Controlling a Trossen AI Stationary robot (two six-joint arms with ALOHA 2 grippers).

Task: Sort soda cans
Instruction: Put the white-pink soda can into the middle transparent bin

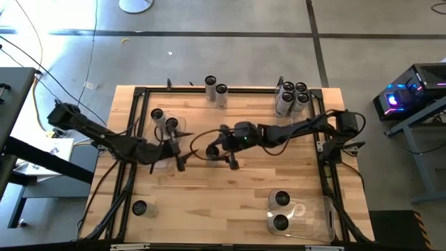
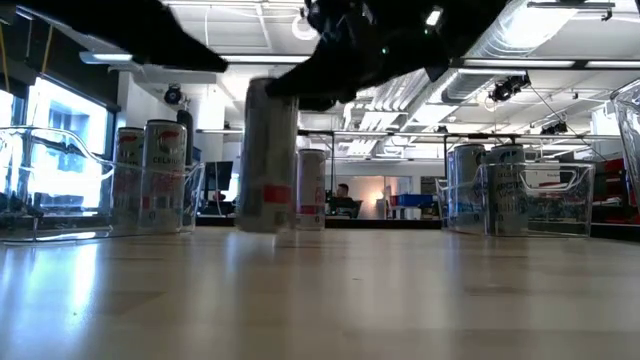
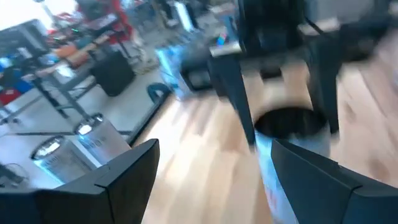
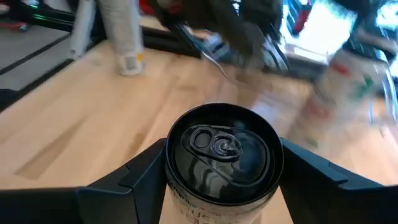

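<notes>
A soda can with a dark round top stands upright near the table's middle, and my right gripper is shut on it, reaching in from the table's right. In the low view the can is blurred under the dark arm. My left gripper is open and holds nothing. It hovers just left of that can, facing it. Two more cans stand in a clear bin at the left, behind my left gripper. My right gripper pinches the can's upper side wall, just below the rim, between its two fingers. The fingers come nearly level from the table's right, slanting slightly down. The can stays upright. I cannot tell whether its base is clear of the table.
Two cans stand at the far edge and a cluster of several at the far right corner. A clear bin at the near right holds two cans. One can stands alone near the left front.
</notes>
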